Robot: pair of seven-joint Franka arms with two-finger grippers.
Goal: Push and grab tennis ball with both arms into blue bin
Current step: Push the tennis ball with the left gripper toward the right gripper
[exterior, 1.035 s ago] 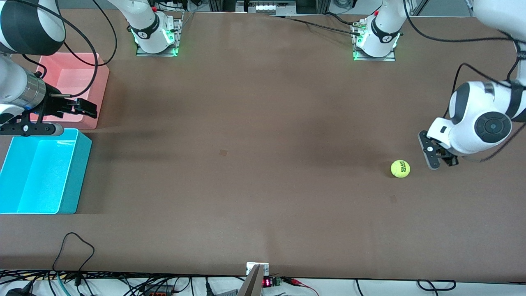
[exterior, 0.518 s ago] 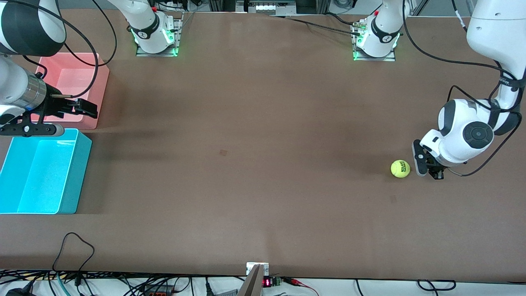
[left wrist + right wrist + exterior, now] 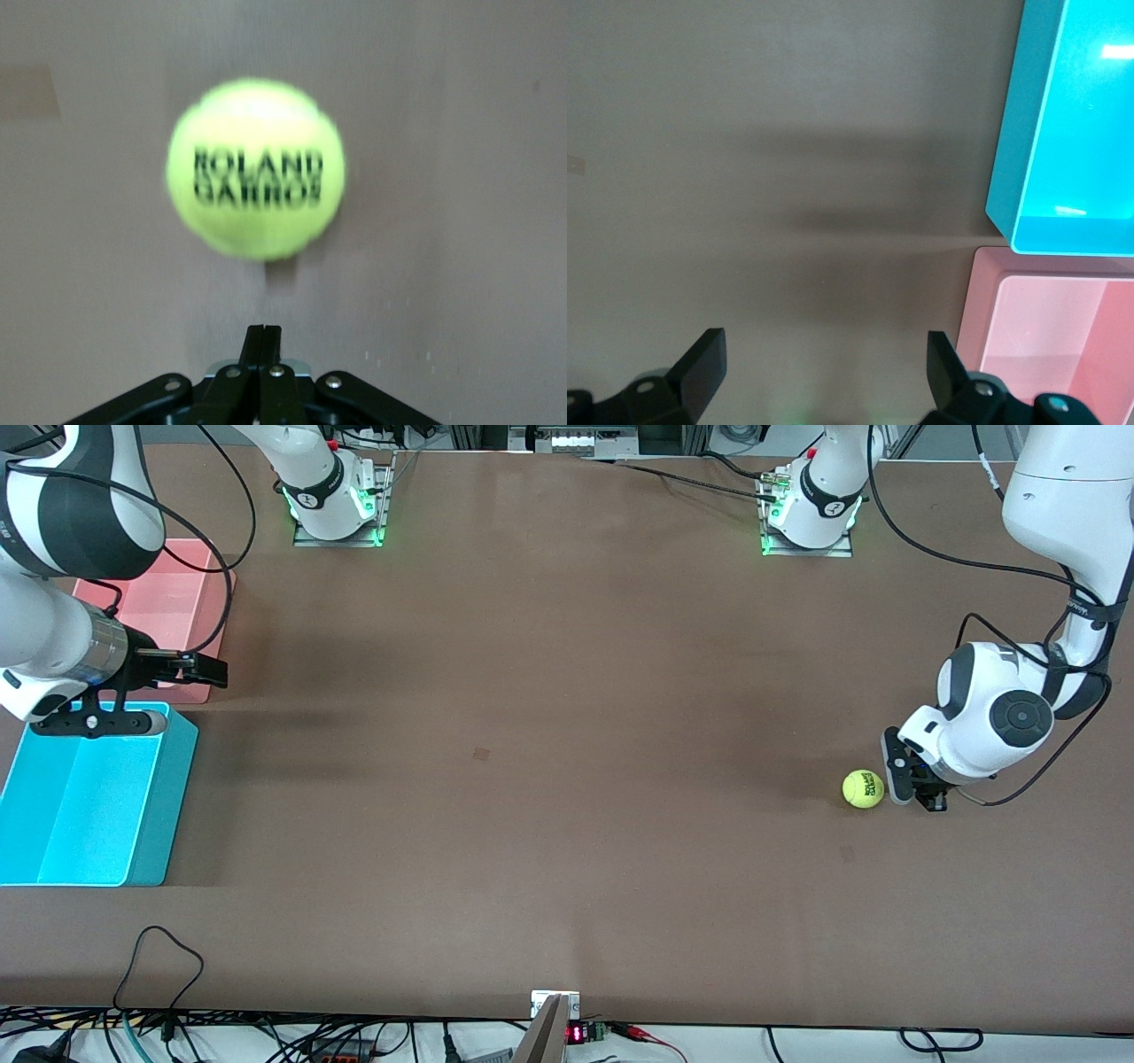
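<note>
The tennis ball (image 3: 863, 788) lies on the brown table near the left arm's end; its dark lettering shows in the left wrist view (image 3: 255, 168). My left gripper (image 3: 889, 783) is low at the table right beside the ball, on the side away from the bins, fingers pressed shut and empty (image 3: 264, 336). The blue bin (image 3: 168, 797) stands at the right arm's end, also in the right wrist view (image 3: 1010, 133). My right gripper (image 3: 211, 670) hovers open and empty (image 3: 824, 359) by the bins' table-side edges.
A pink bin (image 3: 168, 602) of the same shape stands next to the blue bin, farther from the front camera, and shows in the right wrist view (image 3: 983, 301). Cables hang along the table's front edge (image 3: 159, 957). Brown table lies between ball and bins.
My left gripper has come down and closed in on the ball until it is right beside it. My right gripper has shifted slightly toward the table's middle. The ball has not moved.
</note>
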